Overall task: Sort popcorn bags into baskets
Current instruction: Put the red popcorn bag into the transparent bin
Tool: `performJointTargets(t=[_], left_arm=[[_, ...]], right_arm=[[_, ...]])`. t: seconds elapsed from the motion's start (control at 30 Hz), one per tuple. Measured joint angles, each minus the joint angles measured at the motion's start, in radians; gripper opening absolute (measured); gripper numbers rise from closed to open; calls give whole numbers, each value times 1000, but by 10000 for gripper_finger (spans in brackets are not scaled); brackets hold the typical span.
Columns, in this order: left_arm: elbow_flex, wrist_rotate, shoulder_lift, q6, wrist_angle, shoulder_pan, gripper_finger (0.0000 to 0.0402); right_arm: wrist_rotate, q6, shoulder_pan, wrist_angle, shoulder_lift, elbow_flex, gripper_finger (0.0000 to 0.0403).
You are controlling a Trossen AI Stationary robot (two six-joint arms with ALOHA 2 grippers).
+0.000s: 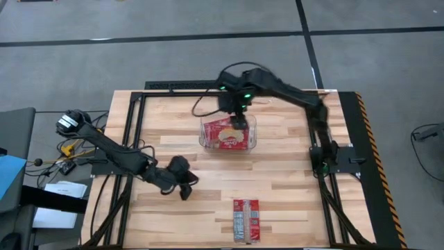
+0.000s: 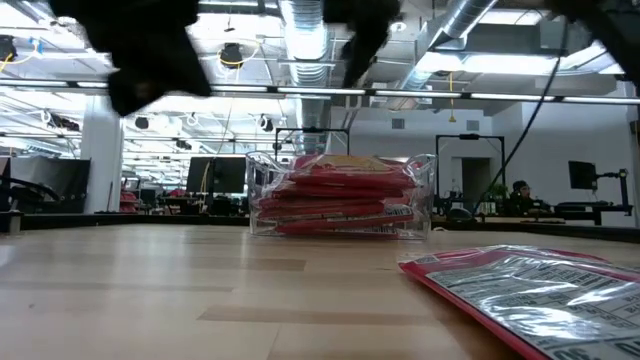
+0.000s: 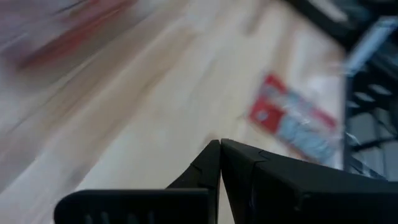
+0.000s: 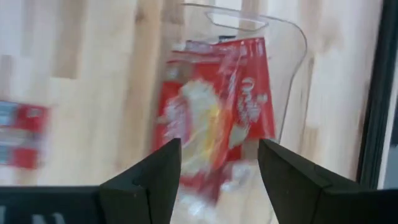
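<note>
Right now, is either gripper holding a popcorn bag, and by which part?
Neither. The right gripper is open above the clear bin of popcorn bags, gripping nothing. The left gripper is shut and empty over bare table.

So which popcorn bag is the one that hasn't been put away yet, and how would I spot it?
Start at the wooden table and find the clear bin near its middle, stacked with red bags. Go from there toward the table's near edge: the leftover popcorn bag lies flat there alone. It is the only bag outside the bin, showing silvery-grey panels between red ends.
</note>
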Motion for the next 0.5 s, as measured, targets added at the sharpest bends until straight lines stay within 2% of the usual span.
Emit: performJointTargets(t=[0.13, 0.23, 0.4, 0.5], left_arm=[[2, 133, 151, 192, 337, 50, 0], [5, 213, 292, 246, 533, 78, 0], [94, 320, 513, 289, 609, 103, 0], [170, 414, 615, 343, 604, 86, 0]], right_arm=[[-25, 140, 13, -61, -145, -39, 222], [-27, 249, 44, -70, -225, -41, 213], [4, 459, 163, -70, -343, -39, 195], [96, 591, 288, -88, -372, -41, 185]])
